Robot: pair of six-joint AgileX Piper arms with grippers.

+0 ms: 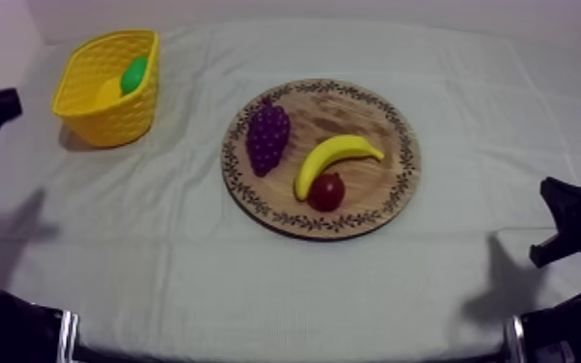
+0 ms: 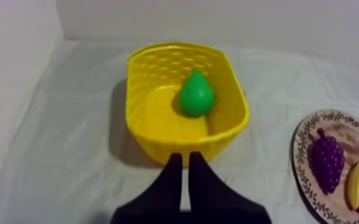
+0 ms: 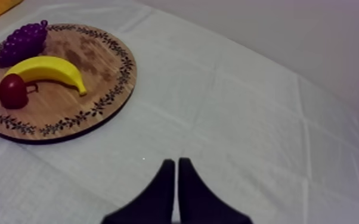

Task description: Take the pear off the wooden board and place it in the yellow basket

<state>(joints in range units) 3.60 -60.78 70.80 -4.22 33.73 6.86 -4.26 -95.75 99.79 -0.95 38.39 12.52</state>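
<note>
Green pear (image 2: 195, 95) lies in yellow basket (image 2: 176, 46), beyond left gripper (image 2: 184, 156) (2 fingers (image 2: 171, 176) pressed together).

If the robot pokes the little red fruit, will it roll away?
Probably a bit: the small red fruit looks round and smooth. The banana right beside it would likely block that side. Its little stem might catch and stop it.

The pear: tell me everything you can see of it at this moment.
The pear is a bright green toy fruit, smooth and plastic-looking, with a round body narrowing to a pointed top. It sits inside the yellow basket, in the half farther from my left gripper, narrow end up. It rests on the basket's floor; whether it leans on the wall I cannot tell. Nothing grips it.
</note>
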